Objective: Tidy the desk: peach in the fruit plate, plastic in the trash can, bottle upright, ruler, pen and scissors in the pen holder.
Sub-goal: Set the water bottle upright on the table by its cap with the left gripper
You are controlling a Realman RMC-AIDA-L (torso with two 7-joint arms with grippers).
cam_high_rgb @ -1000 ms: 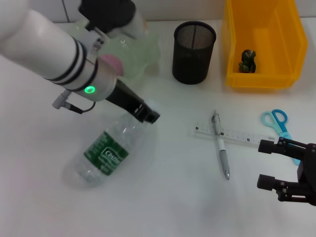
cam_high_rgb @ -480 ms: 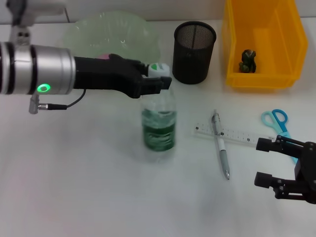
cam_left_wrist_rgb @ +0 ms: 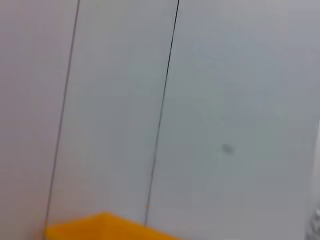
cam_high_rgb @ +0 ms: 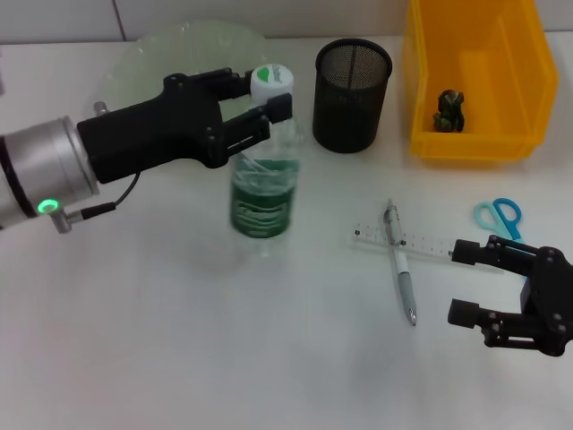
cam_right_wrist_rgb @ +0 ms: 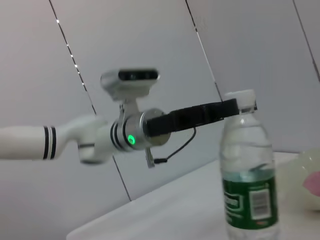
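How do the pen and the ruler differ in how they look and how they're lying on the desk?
The pen is a slim silver rod; the ruler is a flat, clear strip with markings. The pen runs toward the robot, while the ruler lies crosswise, left to right. The pen rests on top, crossing over the ruler. Both lie flat on the white desk, outside the black mesh pen holder, just ahead of the open right pincer.

Clear green-labelled bottle [cam_high_rgb: 261, 170] stood upright; pen [cam_high_rgb: 400, 262] lay across ruler [cam_high_rgb: 407, 243] — scissors [cam_high_rgb: 501, 221] beside them.
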